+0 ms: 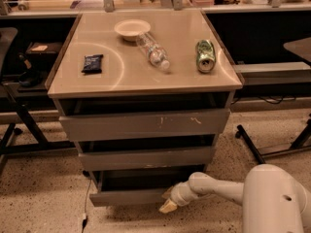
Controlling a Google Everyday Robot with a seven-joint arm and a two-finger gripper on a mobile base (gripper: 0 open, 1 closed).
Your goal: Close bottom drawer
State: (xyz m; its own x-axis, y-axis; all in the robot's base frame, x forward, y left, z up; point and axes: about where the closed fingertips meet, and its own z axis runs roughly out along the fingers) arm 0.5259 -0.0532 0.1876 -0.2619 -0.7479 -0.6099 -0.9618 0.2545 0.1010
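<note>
The bottom drawer point(127, 197) is the lowest and narrowest grey front of the cabinet, pulled out a little with a dark gap above it. My gripper point(168, 206) is at the end of the white arm point(214, 187), low near the floor, touching the right end of the bottom drawer's front. Above it are the middle drawer front point(146, 158) and the wide top drawer front point(145, 124) with orange scratch marks; both stand slightly out.
The cabinet top point(184, 67) holds a white bowl point(131, 29), a lying clear bottle point(152, 52), a green can point(205, 55) and a dark packet point(92, 63). A chair base point(13, 125) stands left, table legs point(272, 147) right. A cable point(86, 205) hangs by the cabinet's lower left.
</note>
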